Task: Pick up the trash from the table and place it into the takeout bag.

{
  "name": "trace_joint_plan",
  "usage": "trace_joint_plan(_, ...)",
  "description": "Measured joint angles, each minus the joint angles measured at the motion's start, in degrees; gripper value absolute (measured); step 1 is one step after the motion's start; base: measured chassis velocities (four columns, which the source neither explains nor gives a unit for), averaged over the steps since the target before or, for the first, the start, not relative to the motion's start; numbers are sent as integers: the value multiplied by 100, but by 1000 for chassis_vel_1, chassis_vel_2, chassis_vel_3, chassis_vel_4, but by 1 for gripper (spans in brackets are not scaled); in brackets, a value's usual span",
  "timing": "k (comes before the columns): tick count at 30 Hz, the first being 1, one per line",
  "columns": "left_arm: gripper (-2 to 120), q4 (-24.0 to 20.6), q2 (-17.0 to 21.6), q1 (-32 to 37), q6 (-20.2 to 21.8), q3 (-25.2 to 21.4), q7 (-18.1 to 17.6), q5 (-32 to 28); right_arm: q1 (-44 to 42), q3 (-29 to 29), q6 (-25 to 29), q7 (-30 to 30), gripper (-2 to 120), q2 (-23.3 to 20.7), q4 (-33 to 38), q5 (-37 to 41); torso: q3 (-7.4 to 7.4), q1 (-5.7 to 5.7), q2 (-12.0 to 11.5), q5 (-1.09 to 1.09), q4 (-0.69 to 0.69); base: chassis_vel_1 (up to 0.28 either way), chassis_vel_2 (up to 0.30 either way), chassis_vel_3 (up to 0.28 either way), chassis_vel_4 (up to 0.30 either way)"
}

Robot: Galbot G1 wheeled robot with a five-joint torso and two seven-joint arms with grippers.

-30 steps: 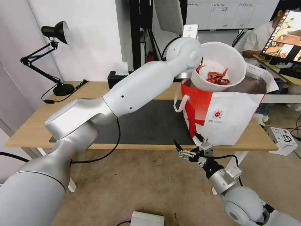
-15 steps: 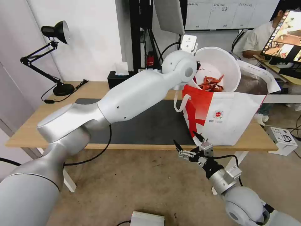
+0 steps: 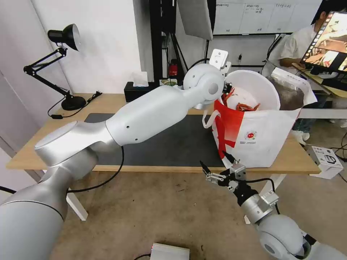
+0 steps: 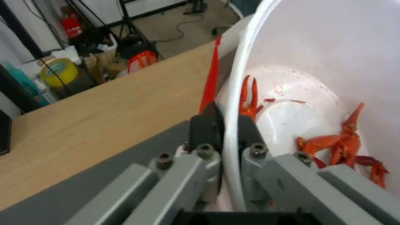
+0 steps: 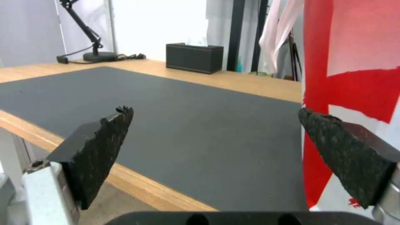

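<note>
We see the left gripper (image 4: 227, 125), arm stretched far right, jaws pinching the white bowl (image 3: 258, 88) rim, bowl tilted inside the takeout bag (image 3: 264, 139) on the tabletop (image 3: 108, 103). Right gripper (image 3: 217, 167) hangs below the near edge, jaws wide, empty.

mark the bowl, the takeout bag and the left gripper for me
white bowl (image 3: 257, 86): head view, on its inner wall.
takeout bag (image 3: 267, 137): head view, on the white front panel.
left gripper (image 4: 227, 123): left wrist view, on the bowl rim pinched between its two black fingertips.
</note>
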Motion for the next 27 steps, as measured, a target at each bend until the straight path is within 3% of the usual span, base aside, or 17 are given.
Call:
trace_joint_plan(11, 47, -257, 179, 46, 69, -18, 32, -281, 0, 0, 0, 0, 100, 0, 0, 0, 0, 0, 0, 1, 0, 0, 0, 0, 0)
trace_joint_plan(14, 62, -436, 358, 77, -196, -78, 137, -115, 0, 0, 0, 0, 100, 0, 0, 0, 0, 0, 0, 1, -1, 0, 0, 0, 0)
trace_joint_plan(16, 64, -485, 411, 87, -271, -77, 147, 7, 0, 0, 0, 0, 100, 0, 0, 0, 0, 0, 0, 1, -1, 0, 0, 0, 0)
trace_joint_plan(18, 78, -748, 793, 145, -737, -59, 297, 570, 0, 0, 0, 0, 100, 0, 0, 0, 0, 0, 0, 0, 0, 0, 0, 0, 0)
trace_joint_plan(20, 79, -805, 876, 162, -827, -63, 321, 648, 0, 0, 0, 0, 100, 0, 0, 0, 0, 0, 0, 1, 0, 0, 0, 0, 0)
trace_joint_plan(22, 91, -1093, 1358, 282, -1266, -160, 478, 1030, 0, 0, 0, 0, 100, 0, 0, 0, 0, 0, 0, -1, 0, 0, 0, 0, 0)
trace_joint_plan(23, 91, -1093, 1358, 282, -1266, -160, 478, 1030, 0, 0, 0, 0, 100, 0, 0, 0, 0, 0, 0, -1, 0, 0, 0, 0, 0)
trace_joint_plan(27, 99, -1639, 2323, 768, -1763, -553, 782, 1565, 0, 0, 0, 0, 100, 0, 0, 0, 0, 0, 0, -1, -1, 0, 0, 0, 0)
